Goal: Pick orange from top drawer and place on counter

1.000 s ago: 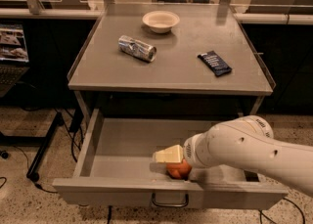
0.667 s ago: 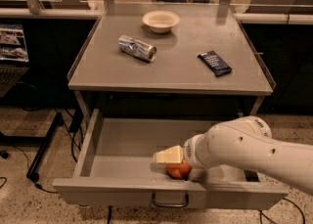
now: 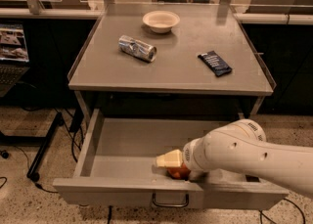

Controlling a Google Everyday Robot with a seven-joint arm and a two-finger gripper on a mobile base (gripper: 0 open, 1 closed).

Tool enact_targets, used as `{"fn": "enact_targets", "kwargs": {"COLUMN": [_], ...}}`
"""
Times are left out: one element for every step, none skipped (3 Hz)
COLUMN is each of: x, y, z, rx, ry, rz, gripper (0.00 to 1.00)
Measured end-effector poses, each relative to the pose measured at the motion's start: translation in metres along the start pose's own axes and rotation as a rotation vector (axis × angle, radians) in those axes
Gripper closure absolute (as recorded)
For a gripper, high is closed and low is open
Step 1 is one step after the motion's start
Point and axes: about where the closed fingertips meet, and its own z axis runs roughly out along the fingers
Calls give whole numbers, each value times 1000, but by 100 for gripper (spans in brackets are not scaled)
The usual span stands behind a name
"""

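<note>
The drawer (image 3: 122, 191) is open and your tool (image 3: 170, 163) is inside it, at the orange (image 3: 179, 172) near the front panel. I cannot tell if the tool grips it. Lifting it and placing it on the counter (image 3: 181, 66) are left. The orange is round, so it has no long axis and no direction.

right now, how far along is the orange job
Done: the top drawer stands open and the pincer is down inside it, at the orange by the front panel. In hand: the grasp; whether it holds the fruit cannot be told. Left: lifting the orange out and setting it on the counter, where a bowl, a can and a dark packet lie.
</note>
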Motion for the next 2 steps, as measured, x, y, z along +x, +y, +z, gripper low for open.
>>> {"fn": "enact_targets", "kwargs": {"x": [0, 0], "y": [0, 0], "z": [0, 0], "rx": [0, 0], "ry": [0, 0], "rz": [0, 0], "gripper": [26, 49]}}
